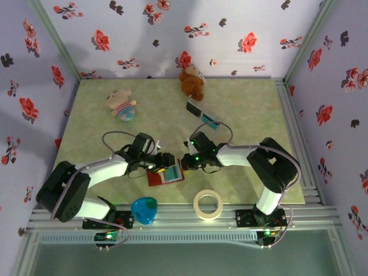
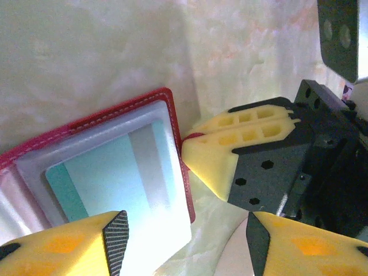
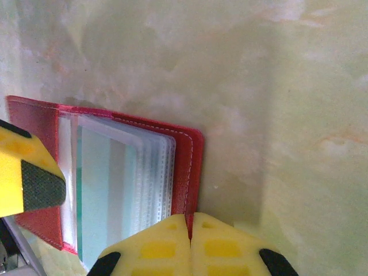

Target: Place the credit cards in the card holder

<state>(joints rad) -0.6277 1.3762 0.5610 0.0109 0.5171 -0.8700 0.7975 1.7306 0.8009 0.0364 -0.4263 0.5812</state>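
So, your right gripper (image 3: 189,222) has its two yellow fingers pressed together on the red edge of the card holder (image 3: 191,154), pinching the cover right at the border. Your left gripper (image 2: 187,231) is just across from it with the fingers spread wide apart and nothing between them. One finger hangs over the open sleeves and the other sits off the holder's edge.

From above, the card holder lies open and flat between the two grippers, in the near middle of the table (image 1: 247,103). Its long axis runs roughly left to right, pale inside facing up. A teal card (image 2: 98,178) sits inside the clear sleeve, lined up square with the holder. I can't tell if it's pushed all the way in.

Further back, a loose card (image 1: 202,114) lies on its own, dark with a teal end. Its long side runs diagonally from far-left to near-right.

A blue heart-shaped thing (image 1: 144,209) and a tape roll (image 1: 196,204) sit along the near edge. Two plush toys (image 1: 122,104) sit toward the far side.
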